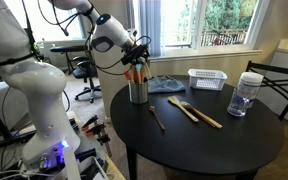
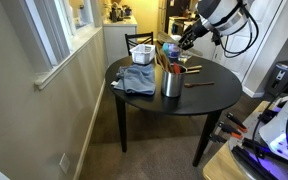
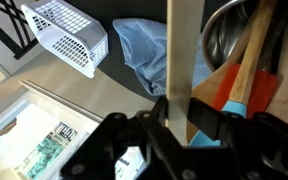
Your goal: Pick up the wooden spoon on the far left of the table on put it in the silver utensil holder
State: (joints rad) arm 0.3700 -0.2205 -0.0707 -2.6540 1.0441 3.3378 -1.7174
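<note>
In the wrist view the basket (image 3: 69, 35) sits by the table (image 3: 114, 12) edge, with the cloth (image 3: 144, 50) next to it; the spoon (image 3: 181, 55) stands pinched between the fingers (image 3: 200, 118) of the gripper (image 3: 181, 115); the holder (image 3: 224, 35), crowded with utensils (image 3: 246, 70), lies just right of it. We judge the handle should be held upright and centred over a free gap inside the rim before release; we cannot tell whether the tip is inside. In an exterior view the arm (image 1: 109, 35) reaches over the table edge, wrist pointing down above the holder.
</note>
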